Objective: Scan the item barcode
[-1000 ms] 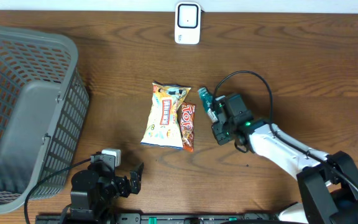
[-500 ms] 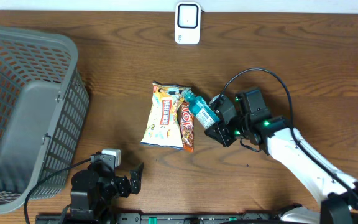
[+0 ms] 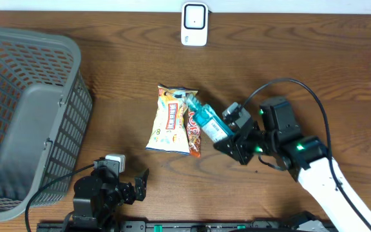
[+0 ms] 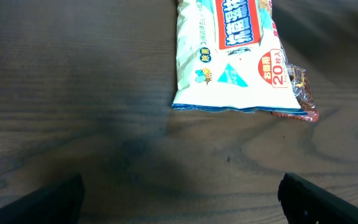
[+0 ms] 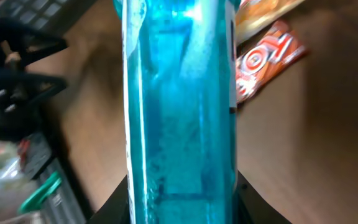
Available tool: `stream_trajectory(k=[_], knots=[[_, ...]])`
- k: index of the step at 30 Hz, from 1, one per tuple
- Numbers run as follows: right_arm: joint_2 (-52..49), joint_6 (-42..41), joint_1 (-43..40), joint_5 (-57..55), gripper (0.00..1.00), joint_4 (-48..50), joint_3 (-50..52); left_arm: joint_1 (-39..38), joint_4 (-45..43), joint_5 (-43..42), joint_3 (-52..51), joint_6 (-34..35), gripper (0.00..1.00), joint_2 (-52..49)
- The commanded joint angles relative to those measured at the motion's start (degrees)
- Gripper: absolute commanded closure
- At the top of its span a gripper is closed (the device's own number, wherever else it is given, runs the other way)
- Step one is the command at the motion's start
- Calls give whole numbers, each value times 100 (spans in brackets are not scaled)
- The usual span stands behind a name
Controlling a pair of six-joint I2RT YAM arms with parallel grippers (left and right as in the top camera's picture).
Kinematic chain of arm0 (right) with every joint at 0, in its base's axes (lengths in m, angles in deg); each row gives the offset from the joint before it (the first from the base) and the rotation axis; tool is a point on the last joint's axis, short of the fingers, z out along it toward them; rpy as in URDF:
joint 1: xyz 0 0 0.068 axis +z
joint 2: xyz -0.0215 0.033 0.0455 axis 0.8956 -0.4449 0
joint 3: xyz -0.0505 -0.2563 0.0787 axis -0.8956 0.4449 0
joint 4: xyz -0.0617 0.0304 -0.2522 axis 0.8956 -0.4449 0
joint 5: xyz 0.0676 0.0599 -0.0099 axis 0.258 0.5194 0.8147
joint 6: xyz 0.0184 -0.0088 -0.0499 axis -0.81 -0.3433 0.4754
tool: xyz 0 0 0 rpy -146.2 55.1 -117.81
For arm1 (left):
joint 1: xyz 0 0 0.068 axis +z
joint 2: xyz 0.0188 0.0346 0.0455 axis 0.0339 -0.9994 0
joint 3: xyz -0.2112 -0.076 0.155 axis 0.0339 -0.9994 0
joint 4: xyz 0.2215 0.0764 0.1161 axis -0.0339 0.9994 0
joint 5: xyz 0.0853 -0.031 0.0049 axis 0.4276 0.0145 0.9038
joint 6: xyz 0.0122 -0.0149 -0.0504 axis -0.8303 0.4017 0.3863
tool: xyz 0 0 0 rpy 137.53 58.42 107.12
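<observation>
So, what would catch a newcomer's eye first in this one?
The translucent blue bottle stands out first. It is clamped in the right gripper over the snack packets mid-table, and it fills the right wrist view. After that come the big grey basket at the left edge and the white scanner at the far edge.

- We see the right arm (image 3: pixel 330 187) clad in a smooth white shell, which gives way to a boxy black wrist housing.
- Small green lights (image 3: pixel 298 147) glow on that black housing, and a thin black cable (image 3: pixel 288 80) runs in a loop from it.
- The right gripper (image 3: pixel 229 131) is black, with angular jaws.
- The left arm (image 3: pixel 102 193) is black throughout and topped by a small white-and-grey block (image 3: pixel 113 159).
- From its wrist camera, we see the left gripper (image 4: pixel 179 199) only as two dark, blunt jaws at the lower corners.
</observation>
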Motion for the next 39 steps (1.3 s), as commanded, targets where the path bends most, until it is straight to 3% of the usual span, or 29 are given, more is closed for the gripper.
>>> stream_trajectory(k=[1,14,25,32,39], knots=[[203,264,-33,688,99,-275,-210,24,260,-24,-15,-9,0,35],[203,1099,-33,2249,99,-1178,-210,24,260,-24,-15,-11,0,35],[201,1110,-33,1628,99,-1104,-210,24,260,-24,-15,-9,0,35],[-26,365,-26,-339,99,385,-210,24,260,-24,-15,-11,0,35],[-1043,-321,-22,-1827,99,2490,-214,24,260,-24,-15,-9,0,35]])
